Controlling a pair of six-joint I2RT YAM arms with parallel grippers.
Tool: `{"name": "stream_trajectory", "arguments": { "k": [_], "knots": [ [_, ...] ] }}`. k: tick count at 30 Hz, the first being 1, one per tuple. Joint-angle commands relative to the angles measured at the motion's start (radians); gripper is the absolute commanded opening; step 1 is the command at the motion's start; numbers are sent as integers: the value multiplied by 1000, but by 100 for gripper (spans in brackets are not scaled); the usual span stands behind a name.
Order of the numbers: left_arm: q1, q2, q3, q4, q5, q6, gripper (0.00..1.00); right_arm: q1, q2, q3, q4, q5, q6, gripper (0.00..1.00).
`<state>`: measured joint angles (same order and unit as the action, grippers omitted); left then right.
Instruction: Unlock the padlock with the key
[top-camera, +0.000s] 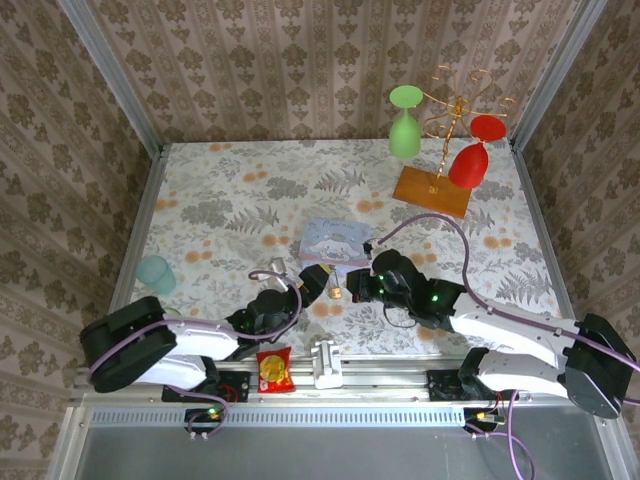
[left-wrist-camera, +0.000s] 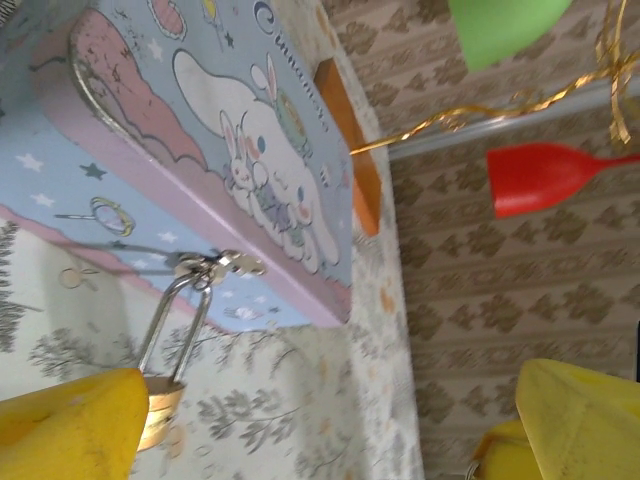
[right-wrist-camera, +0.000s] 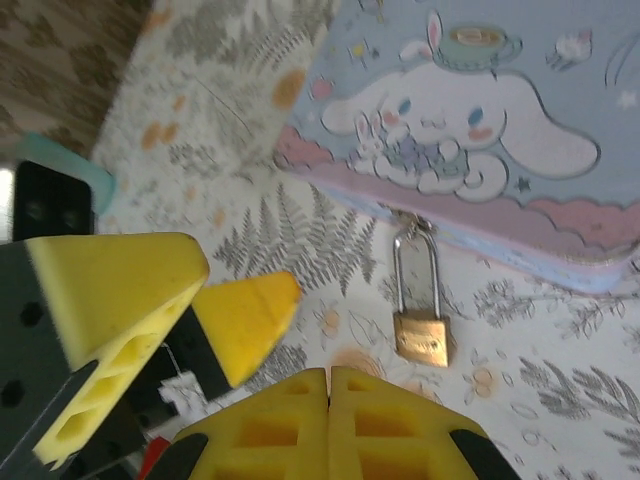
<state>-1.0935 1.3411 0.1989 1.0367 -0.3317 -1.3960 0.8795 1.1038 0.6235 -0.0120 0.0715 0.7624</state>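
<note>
Laid out on the floral table (top-camera: 220, 190): pale blue tin (top-camera: 335, 243), brass padlock (top-camera: 337, 293) at its near edge, teal cup (top-camera: 155, 273), wooden-based glass rack (top-camera: 431, 190)

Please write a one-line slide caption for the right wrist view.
Shut right gripper near the brass padlock hooked to the pale blue tin.

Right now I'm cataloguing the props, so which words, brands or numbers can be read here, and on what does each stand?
"Cinnamoroll": faint cursive, only just legible, on the lid of the pale blue cartoon tin.
Brass padlock: any marking on its body is too blurred to read.
Red and yellow snack packet: its print is too small to read.
</note>
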Motion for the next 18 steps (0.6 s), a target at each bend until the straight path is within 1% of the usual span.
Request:
{"name": "stream_trajectory", "arguments": {
  "k": [1, 2, 5, 10, 14, 18],
  "knots": [
    [-7, 28, 52, 136, -34, -149, 97, -4, -25, -29, 152, 25, 7, 0],
    [-8, 40, 68, 123, -26, -199, 97, -5, -25, -33, 178, 27, 2, 0],
    [-6, 84, 93, 212, -24, -200, 97, -4, -5, -38, 270, 16, -20, 0],
    [-7, 72, 132, 153, -12, -245, 97, -4, 55, -48, 425, -3, -34, 0],
    [-14, 91, 120, 191, -27, -297, 97, -7, 93, -40, 477, 5, -60, 0],
    [-25, 104, 118, 227, -48, -314, 97, -8, 159, -43, 587, -20, -63, 0]
  ]
}}
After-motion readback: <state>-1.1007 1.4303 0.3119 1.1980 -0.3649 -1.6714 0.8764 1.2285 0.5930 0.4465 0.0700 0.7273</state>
